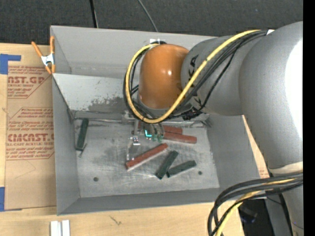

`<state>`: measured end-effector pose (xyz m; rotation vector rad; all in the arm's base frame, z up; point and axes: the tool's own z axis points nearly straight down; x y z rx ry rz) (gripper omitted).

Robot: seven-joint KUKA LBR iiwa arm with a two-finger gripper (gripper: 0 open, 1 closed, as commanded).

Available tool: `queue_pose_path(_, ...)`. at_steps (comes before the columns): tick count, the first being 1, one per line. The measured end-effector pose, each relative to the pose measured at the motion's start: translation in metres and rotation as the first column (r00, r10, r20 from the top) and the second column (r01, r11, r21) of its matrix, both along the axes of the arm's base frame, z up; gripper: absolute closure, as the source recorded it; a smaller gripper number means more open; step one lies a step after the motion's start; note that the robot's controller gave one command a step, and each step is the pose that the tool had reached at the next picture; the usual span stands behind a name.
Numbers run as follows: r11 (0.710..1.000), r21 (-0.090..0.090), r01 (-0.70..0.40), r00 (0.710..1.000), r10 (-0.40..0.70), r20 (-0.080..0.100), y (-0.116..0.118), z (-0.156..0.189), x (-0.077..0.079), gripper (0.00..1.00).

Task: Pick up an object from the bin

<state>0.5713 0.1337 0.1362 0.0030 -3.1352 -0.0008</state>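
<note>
Grey metal bin (64, 132), with the claw (134, 149) hanging low over the middle of the floor, just beside the left half of a slanted reddish-brown bar (147, 156). Can't tell whether open or clamped, too tucked under the orange wrist cover (160, 82). No sign of anything gripped.

Second reddish-brown bar (181, 136) just to the right, a pair of dark green bars (167, 164) right below that, and a lone green bar (81, 133) well apart by the left wall.

Looks like the reach-and-descend step, grasp not yet done. Next up, probably: line up across the slanted bar rather than along it, settle down around it, close, lift straight up. Worth minding the green pair, near enough to get nudged.
</note>
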Motion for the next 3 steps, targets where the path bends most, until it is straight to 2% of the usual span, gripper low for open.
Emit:
queue_pose_path(1, 1.000, 0.001, 0.001, 1.000, -0.001, 0.007, -0.001, 0.004, 0.002, 0.00)
queue_pose_path(2, 0.989, 0.002, -0.149, 0.989, 0.149, -0.001, -0.038, -0.064, -0.041, 1.00)
queue_pose_path(3, 0.989, 0.002, -0.149, 0.989, 0.149, 0.000, -0.038, -0.064, -0.040, 1.00)
